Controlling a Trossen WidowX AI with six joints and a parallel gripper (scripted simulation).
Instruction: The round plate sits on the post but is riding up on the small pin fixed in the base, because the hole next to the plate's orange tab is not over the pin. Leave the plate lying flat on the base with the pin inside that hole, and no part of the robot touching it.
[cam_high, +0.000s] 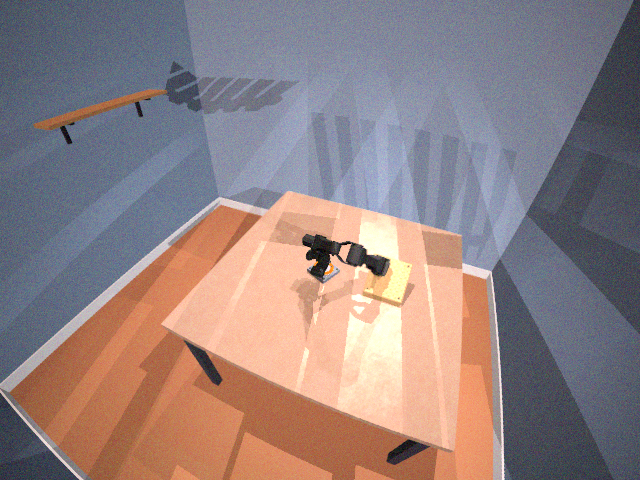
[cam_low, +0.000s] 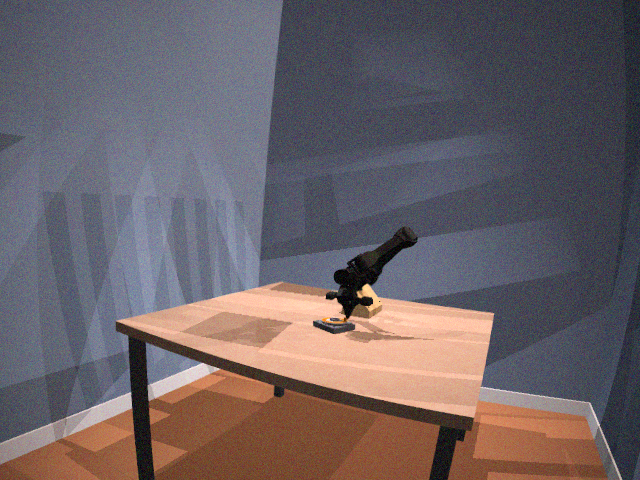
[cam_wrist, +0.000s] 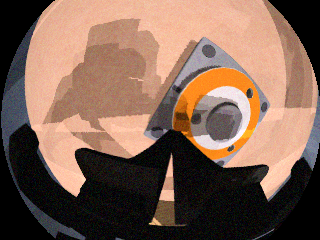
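On the grey base (cam_wrist: 200, 60) lies the orange plate (cam_wrist: 190, 100) around its post (cam_wrist: 223, 120), clenched empty end effector (cam_wrist: 171, 139) at its rim

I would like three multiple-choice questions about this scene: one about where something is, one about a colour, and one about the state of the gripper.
1. Where does the grey base with the round plate sit?
A. on the table top
B. on the wall shelf
C. on the floor

2. What colour is the plate's outer ring?
A. green
B. orange
C. blue

3. How is the gripper?
A. wide open
B. shut on the plate
C. shut, holding nothing

Answers:
1 A, the exterior view shows the base on the table.
2 B, the wrist view shows an orange ring around a white and grey centre.
3 C, the fingers meet at a point beside the plate's edge with nothing between them.
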